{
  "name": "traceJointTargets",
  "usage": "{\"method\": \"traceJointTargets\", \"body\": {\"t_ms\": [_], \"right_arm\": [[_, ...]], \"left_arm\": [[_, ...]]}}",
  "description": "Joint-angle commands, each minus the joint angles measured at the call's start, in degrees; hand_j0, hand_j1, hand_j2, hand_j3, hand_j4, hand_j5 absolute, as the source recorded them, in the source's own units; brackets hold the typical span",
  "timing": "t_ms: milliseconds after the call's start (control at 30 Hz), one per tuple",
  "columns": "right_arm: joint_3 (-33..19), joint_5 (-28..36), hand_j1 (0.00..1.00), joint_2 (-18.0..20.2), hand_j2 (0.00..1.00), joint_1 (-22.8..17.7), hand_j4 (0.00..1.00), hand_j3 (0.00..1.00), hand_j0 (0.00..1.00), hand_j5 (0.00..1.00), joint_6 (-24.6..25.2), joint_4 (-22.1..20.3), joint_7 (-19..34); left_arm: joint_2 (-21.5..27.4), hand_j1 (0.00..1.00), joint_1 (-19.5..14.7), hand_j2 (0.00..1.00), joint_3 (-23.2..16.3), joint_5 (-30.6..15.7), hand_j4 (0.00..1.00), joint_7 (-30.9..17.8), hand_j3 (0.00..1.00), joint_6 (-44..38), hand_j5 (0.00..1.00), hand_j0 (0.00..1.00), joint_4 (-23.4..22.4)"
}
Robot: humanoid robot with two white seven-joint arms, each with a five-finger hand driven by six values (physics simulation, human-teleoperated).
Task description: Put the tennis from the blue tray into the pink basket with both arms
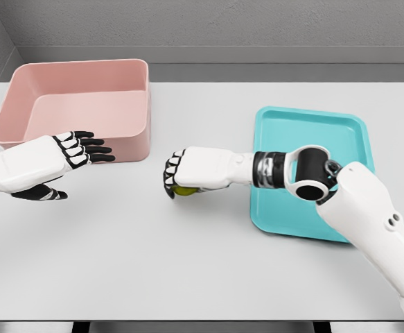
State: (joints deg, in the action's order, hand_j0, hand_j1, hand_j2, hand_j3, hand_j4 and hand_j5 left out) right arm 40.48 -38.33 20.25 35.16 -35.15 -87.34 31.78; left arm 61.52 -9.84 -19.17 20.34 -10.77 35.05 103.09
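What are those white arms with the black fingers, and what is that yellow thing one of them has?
They are a robot's two arms, drawn by a computer simulation. The picture comes from a camera on the robot's head, so you look down at its own hands over a grey table. The right hand is curled around a yellow-green tennis ball, between the tray and the basket. The left hand is open, fingers stretched out, in front of the pink basket. The blue tray on the right has nothing showing in it; the arm hides part of it.
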Motion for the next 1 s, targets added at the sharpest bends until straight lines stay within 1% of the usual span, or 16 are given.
{"method": "traceJointTargets", "body": {"t_ms": [0,67,133,167,333,400,433,533,567,600,767,967], "right_arm": [[0.0,-0.3,0.47,-1.5,0.47,0.0,0.47,0.47,0.47,0.47,0.1,2.3,-0.1],[0.0,-0.9,0.47,-2.1,0.47,0.0,0.47,0.47,0.47,0.47,0.1,2.6,-0.1],[0.0,-1.0,0.47,-2.6,0.47,0.0,0.47,0.47,0.47,0.47,0.1,4.1,-0.1],[0.0,-2.1,0.47,-3.3,0.47,0.0,0.47,0.47,0.47,0.47,0.1,4.7,-0.1],[0.8,-2.4,0.49,-3.6,0.49,0.0,0.49,0.49,0.49,0.49,0.1,5.6,-0.1],[0.7,-2.4,0.51,-3.5,0.51,0.0,0.51,0.51,0.51,0.51,0.1,6.0,-0.1],[0.7,-2.5,0.55,-3.5,0.55,0.0,0.55,0.55,0.55,0.55,0.1,6.0,-0.1],[0.7,-2.5,0.85,-3.5,0.85,-0.1,0.85,0.85,0.85,0.85,0.1,6.0,-0.1],[0.6,-2.4,0.90,-3.5,0.90,-0.2,0.90,0.90,0.90,0.90,0.1,6.0,-0.1],[0.6,-2.5,0.92,-3.5,0.92,-0.2,0.92,0.92,0.92,0.92,0.1,6.0,-0.1],[0.2,-2.4,0.99,-3.5,0.99,-0.1,0.99,0.99,0.99,0.99,0.1,5.8,-0.1],[0.0,-2.4,0.99,-3.3,0.99,0.0,0.99,0.99,0.99,0.99,0.1,5.7,-0.1]], "left_arm": [[0.1,1.00,0.0,1.00,0.0,-0.4,1.00,0.0,1.00,-0.1,1.00,1.00,0.0],[0.1,1.00,0.0,1.00,0.0,-0.4,1.00,0.0,1.00,-0.1,1.00,1.00,0.0],[0.1,1.00,0.0,1.00,0.0,-0.3,1.00,0.0,1.00,-0.1,1.00,1.00,0.0],[0.1,1.00,0.0,1.00,0.0,-0.4,1.00,0.0,1.00,-0.1,1.00,1.00,0.0],[0.1,1.00,0.0,1.00,0.0,-0.3,1.00,0.0,1.00,-0.1,1.00,1.00,0.0],[0.1,1.00,0.0,1.00,0.0,-0.4,1.00,0.0,1.00,-0.1,1.00,1.00,0.0],[0.2,1.00,0.0,1.00,0.0,-0.4,1.00,0.0,1.00,-0.1,1.00,1.00,0.0],[0.3,1.00,0.0,1.00,0.0,-0.4,1.00,0.0,1.00,-0.1,1.00,1.00,0.0],[0.3,1.00,0.0,1.00,0.0,-0.3,1.00,0.0,1.00,-0.1,1.00,1.00,0.0],[0.3,1.00,0.0,1.00,0.0,-0.3,1.00,0.0,1.00,-0.1,1.00,1.00,0.0],[0.3,1.00,0.0,1.00,0.0,-0.4,1.00,0.0,1.00,-0.1,1.00,1.00,0.0],[0.3,1.00,-0.2,1.00,0.1,-0.3,1.00,0.0,1.00,-0.1,1.00,1.00,0.0]]}}
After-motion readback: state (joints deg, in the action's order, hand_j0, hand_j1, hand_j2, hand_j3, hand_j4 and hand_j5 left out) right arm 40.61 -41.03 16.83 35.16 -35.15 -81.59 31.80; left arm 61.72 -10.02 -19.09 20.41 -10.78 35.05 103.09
